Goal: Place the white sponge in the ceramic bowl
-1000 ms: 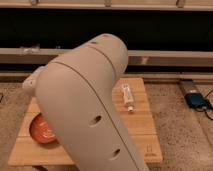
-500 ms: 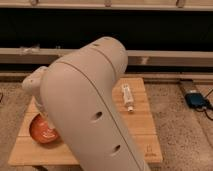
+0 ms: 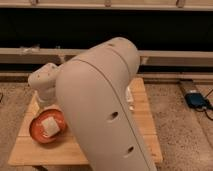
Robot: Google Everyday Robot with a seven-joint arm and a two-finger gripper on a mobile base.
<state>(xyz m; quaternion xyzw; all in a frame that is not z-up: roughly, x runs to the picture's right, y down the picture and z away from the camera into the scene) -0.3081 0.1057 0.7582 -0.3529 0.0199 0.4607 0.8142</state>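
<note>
White sponge [image 3: 50,125] lying inside orange-red ceramic bowl [image 3: 36,131] at near left of wooden bench [image 3: 145,122], pincer [image 3: 46,102] just above bowl's far rim, grip state impossible to tell, bulky cream arm [image 3: 102,107] filling centre, blue object [image 3: 195,100] on floor at right

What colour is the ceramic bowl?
Glossy orange-red ceramic bowl, in the camera view; the gripper is above the white sponge.

Warm, soft light falls from above onto my arm [image 3: 100,100], brightest on its upper shell, while the background stays black. My gripper [image 3: 46,102] hangs shaded over the ceramic bowl [image 3: 36,131], whose rim glints faintly.
</note>
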